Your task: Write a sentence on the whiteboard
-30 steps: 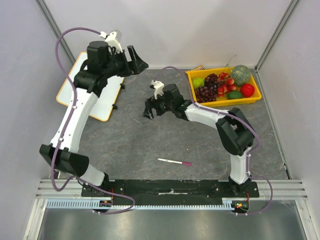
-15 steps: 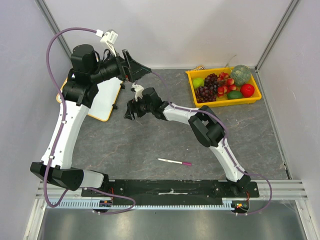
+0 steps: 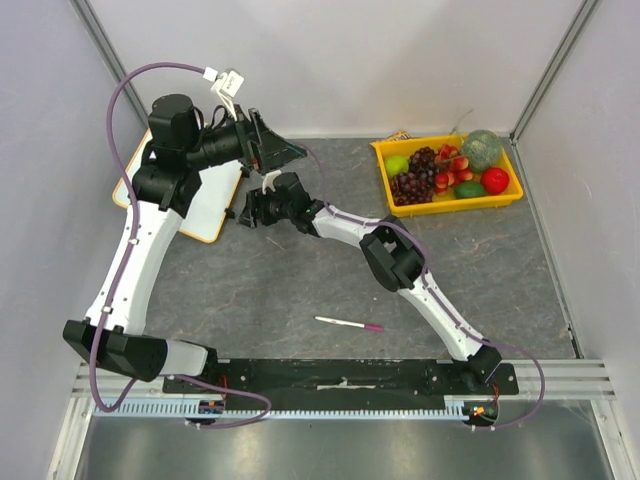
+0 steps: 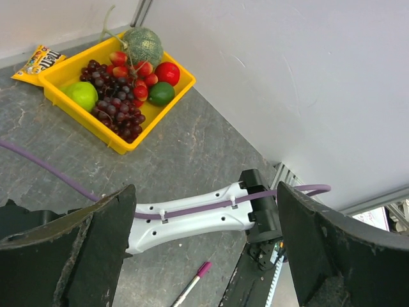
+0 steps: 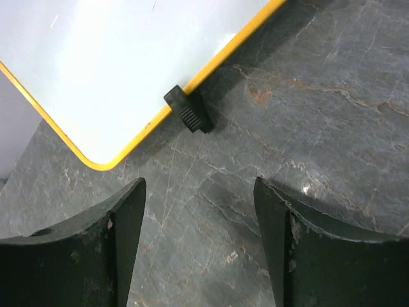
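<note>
Whiteboard (image 5: 115, 70) corner just beyond right tool (image 5: 199, 185), jaws apart, apparently not touching.

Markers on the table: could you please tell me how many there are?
1: the marker lies on the table near the arm bases; others may be hidden under the arms.

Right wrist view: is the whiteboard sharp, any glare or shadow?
Right wrist view: the whiteboard and its black clip are sharp, evenly lit, no glare; a dark shadow lies on the table past its rim; the near fingers are dark. Top external view: the left arm covers part of it.
</note>
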You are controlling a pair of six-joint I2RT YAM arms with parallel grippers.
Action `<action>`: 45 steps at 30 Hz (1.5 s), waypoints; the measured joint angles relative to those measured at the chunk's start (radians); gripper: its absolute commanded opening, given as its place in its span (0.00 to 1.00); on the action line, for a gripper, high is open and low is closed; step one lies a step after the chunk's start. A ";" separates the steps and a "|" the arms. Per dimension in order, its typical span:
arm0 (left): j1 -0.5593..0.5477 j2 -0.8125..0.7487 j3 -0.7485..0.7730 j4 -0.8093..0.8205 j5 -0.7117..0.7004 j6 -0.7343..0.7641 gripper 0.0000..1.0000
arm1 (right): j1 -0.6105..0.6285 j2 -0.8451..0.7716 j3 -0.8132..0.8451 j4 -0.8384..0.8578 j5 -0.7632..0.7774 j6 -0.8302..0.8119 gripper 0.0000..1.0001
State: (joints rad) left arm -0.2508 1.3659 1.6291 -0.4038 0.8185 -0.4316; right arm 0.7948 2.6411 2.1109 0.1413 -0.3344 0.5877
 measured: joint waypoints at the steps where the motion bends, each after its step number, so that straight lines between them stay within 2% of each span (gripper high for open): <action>1: 0.001 -0.002 -0.005 0.008 0.006 -0.006 0.95 | 0.000 0.012 0.019 0.000 0.000 0.013 0.74; 10: 0.005 -0.018 -0.064 0.075 0.050 -0.056 0.94 | 0.003 0.114 0.151 0.031 -0.003 0.162 0.64; 27: 0.016 -0.047 -0.140 0.152 0.089 -0.121 0.93 | 0.006 0.270 0.305 0.187 -0.006 0.417 0.54; 35: 0.021 -0.050 -0.157 0.163 0.108 -0.134 0.93 | 0.008 0.300 0.340 0.212 -0.001 0.457 0.51; 45: 0.034 -0.052 -0.186 0.175 0.129 -0.152 0.93 | 0.013 0.323 0.358 0.228 0.016 0.473 0.38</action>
State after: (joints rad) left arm -0.2173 1.3136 1.4433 -0.2283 0.9478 -0.5835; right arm 0.8074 2.9643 2.4691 0.3695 -0.3183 1.0607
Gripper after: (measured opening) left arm 0.927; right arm 0.417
